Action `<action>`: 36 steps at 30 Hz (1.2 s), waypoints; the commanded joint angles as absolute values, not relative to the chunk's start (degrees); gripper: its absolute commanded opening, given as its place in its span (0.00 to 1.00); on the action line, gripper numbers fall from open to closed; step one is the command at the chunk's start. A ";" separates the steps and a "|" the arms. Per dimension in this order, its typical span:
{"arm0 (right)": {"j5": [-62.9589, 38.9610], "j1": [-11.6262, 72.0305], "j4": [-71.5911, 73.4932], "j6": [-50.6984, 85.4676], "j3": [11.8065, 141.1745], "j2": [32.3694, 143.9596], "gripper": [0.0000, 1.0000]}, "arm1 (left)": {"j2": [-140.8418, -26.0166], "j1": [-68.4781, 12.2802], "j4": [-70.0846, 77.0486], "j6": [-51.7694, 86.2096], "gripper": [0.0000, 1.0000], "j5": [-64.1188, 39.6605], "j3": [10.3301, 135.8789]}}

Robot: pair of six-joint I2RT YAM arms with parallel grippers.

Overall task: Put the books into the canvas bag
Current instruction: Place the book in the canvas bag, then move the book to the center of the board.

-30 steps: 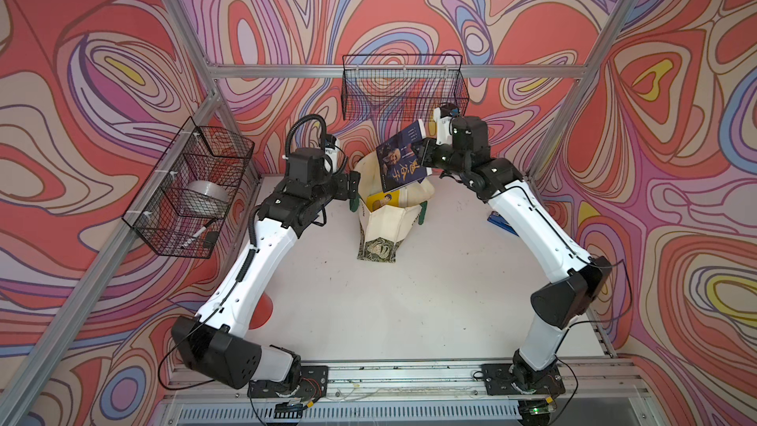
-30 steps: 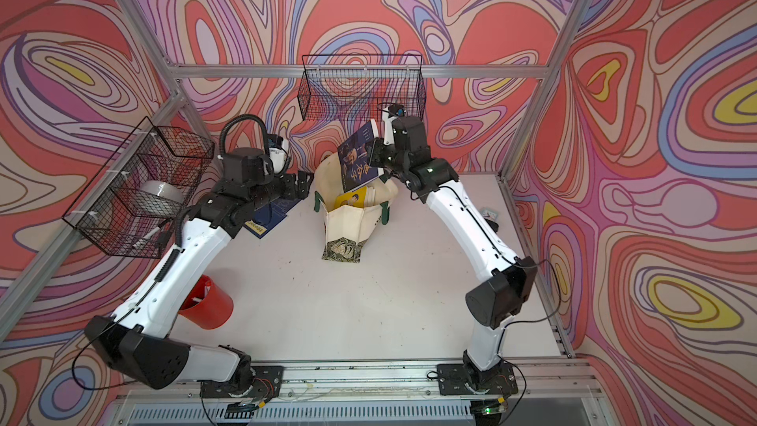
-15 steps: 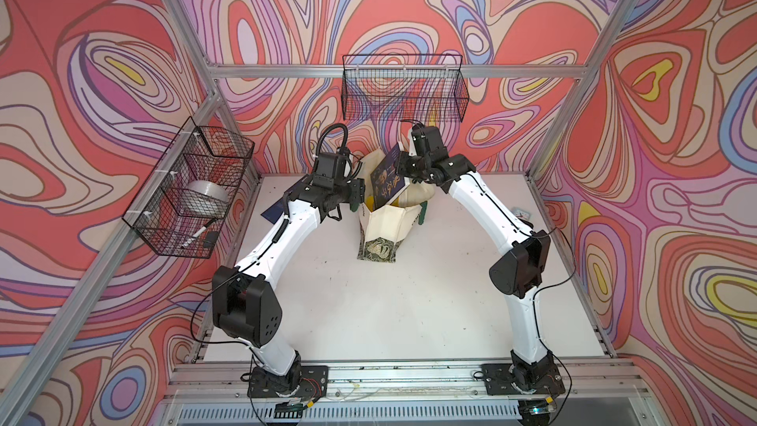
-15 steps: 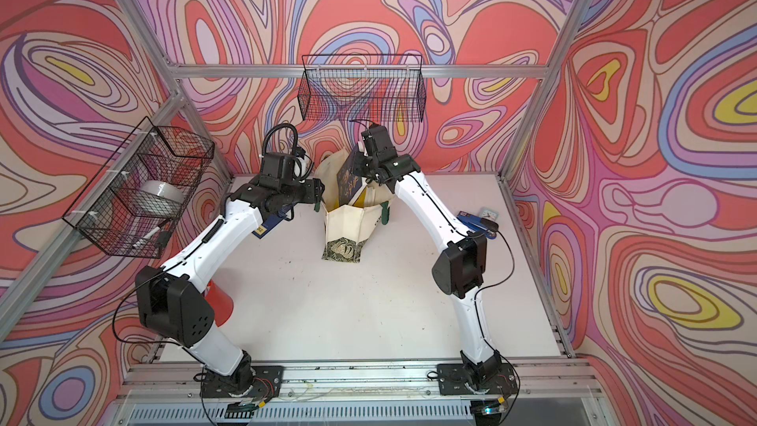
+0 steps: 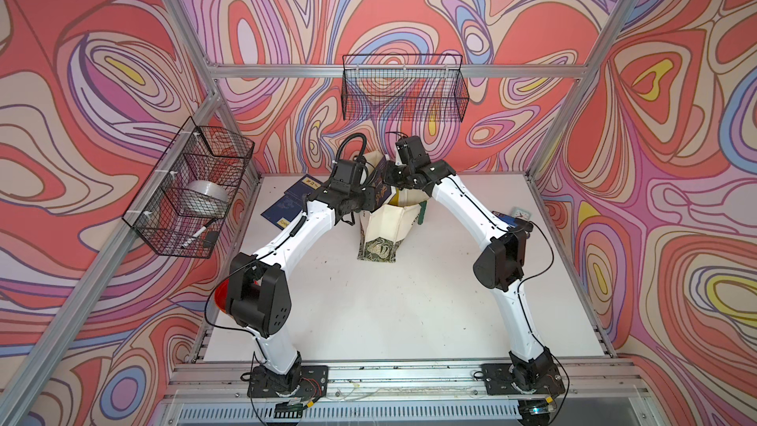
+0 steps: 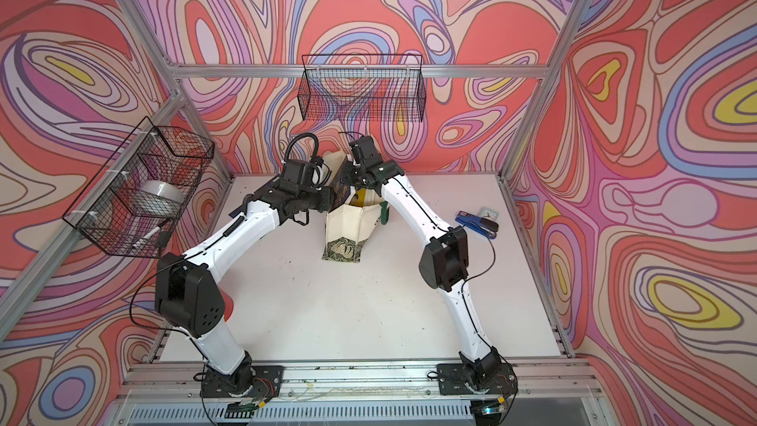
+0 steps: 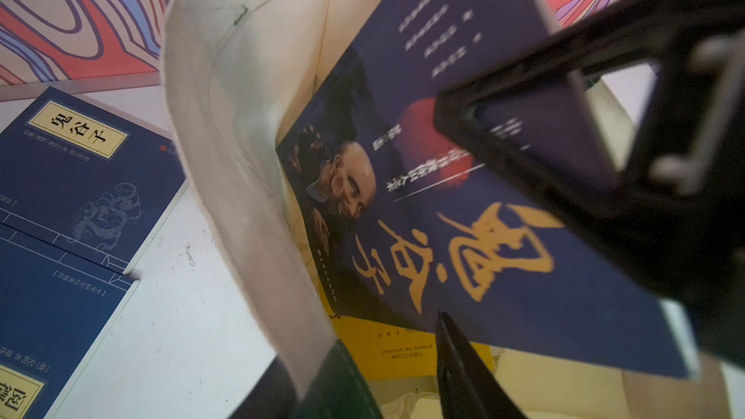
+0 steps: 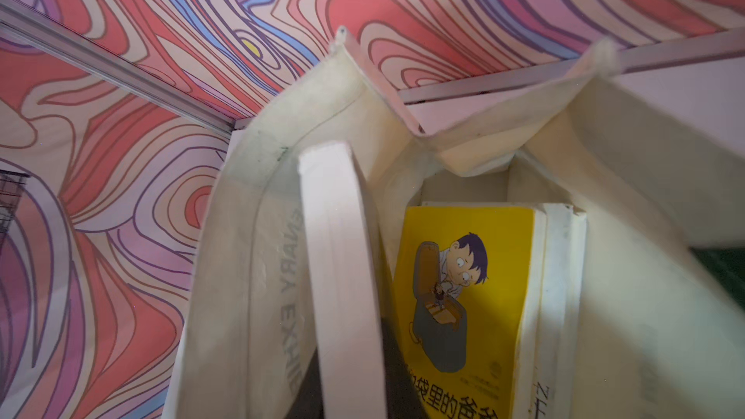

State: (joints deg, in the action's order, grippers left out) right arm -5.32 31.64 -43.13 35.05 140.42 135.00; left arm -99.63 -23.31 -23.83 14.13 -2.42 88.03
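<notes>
on the left wall a wire basket (image 5: 192,194) holds a tape roll (image 5: 203,198). below it two navy books (image 5: 291,202) lie flat and overlapping on the surface (image 5: 368,313), just left of the bag (image 5: 385,227). the left claw (image 5: 370,203) is at the bag's left rim. i cannot tell how far its jaws stand apart or whether they pinch the canvas. the bag stands upright and gaping at the back middle. a dark book (image 7: 403,215) leans partway into its mouth, clamped tight by the right claw (image 5: 391,177). deeper inside, a yellow book (image 8: 463,276) and a white book (image 8: 560,259) stand side by side. a stapler (image 6: 477,223) lies well to the right.
</notes>
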 commanded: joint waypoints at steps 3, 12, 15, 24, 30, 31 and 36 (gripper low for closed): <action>-12.24 32.61 -37.76 37.08 139.86 136.35 0.13 | -99.54 -23.53 -23.29 14.08 0.46 -0.31 86.57; -11.60 32.52 -34.95 32.95 137.40 131.96 0.46 | -98.11 -23.25 -24.19 11.88 0.51 2.53 86.13; -10.29 32.43 -35.57 31.42 137.29 130.23 0.50 | -97.89 -22.87 -24.69 11.86 0.53 2.96 86.13; -4.74 30.21 -41.53 27.90 136.00 124.92 0.56 | -95.99 -21.79 -25.86 11.12 0.54 4.72 85.25; -1.19 26.38 -43.20 26.09 130.33 118.28 0.58 | -95.30 -21.43 -25.83 10.90 0.54 5.04 84.44; -1.45 25.26 -42.80 26.39 128.91 117.13 0.58 | -95.19 -21.41 -25.77 10.92 0.54 4.86 84.38; -7.18 16.74 -38.14 30.86 115.94 111.65 0.59 | -94.50 -21.43 -24.99 11.07 0.58 3.52 84.15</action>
State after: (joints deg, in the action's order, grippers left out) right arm -4.62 21.34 -39.77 28.42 121.03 113.69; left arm -96.47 -21.67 -24.14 11.60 3.92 84.95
